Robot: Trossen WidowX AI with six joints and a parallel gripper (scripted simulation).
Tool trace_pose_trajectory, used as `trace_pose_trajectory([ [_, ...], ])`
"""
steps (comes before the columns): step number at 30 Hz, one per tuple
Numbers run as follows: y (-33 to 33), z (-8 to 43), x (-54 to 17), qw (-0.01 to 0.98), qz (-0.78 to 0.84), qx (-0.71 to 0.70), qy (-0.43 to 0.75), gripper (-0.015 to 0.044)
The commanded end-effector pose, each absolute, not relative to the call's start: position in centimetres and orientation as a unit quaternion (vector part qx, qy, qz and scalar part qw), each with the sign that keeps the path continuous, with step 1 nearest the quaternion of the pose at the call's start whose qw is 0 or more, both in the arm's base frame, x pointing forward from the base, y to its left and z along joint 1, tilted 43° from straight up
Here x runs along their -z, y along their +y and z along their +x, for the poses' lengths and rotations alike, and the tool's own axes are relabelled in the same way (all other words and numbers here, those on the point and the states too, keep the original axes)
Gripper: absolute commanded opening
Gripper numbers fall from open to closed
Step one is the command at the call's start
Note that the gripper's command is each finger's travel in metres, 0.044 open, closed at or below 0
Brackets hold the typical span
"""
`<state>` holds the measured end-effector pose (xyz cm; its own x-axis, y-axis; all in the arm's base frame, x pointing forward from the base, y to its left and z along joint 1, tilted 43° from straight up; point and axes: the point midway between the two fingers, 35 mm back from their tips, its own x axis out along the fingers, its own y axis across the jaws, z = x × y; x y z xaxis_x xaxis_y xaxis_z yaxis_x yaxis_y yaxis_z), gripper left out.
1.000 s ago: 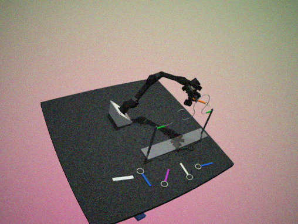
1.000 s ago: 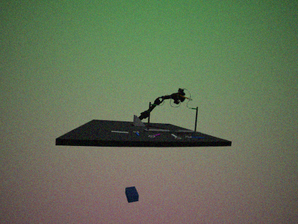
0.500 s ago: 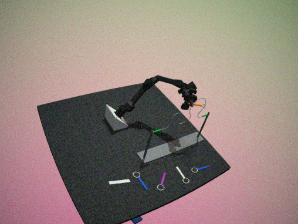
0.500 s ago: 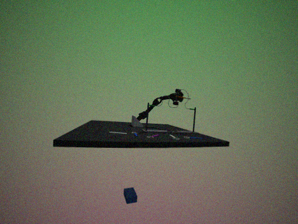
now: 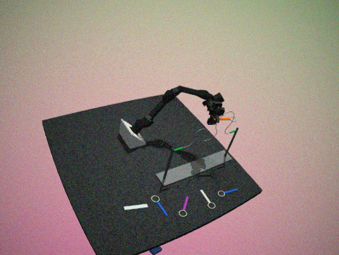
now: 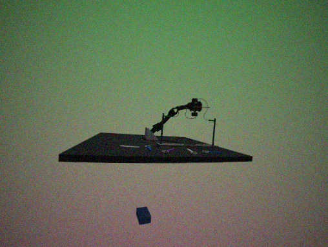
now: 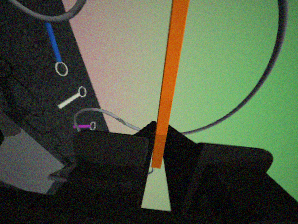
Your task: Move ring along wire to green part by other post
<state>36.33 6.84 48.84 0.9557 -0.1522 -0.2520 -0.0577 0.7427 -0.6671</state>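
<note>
My gripper is shut on the orange handle, high above the table. The handle points away from the fingers. Its ring is at the far end, around the curved grey wire on the right-post side; it is outside the wrist view. Whether the ring touches the wire is too small to tell. One green part is at the right post, below the ring. The other green part is at the left post.
The grey wire loops close to the gripper. A pale strip lies beneath the wire. Flat on the dark table lie a white bar, a magenta stick, a white stick and blue sticks with rings.
</note>
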Motion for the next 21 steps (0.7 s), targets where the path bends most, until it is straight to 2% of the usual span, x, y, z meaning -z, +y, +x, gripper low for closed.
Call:
trace_pose_trajectory([
  [1, 6.93, 36.29, -48.88, 0.931, -0.334, 0.021, 0.147, -0.0150],
  [21, 7.64, 36.28, -48.40, 0.964, -0.216, -0.007, 0.155, -0.0150],
])
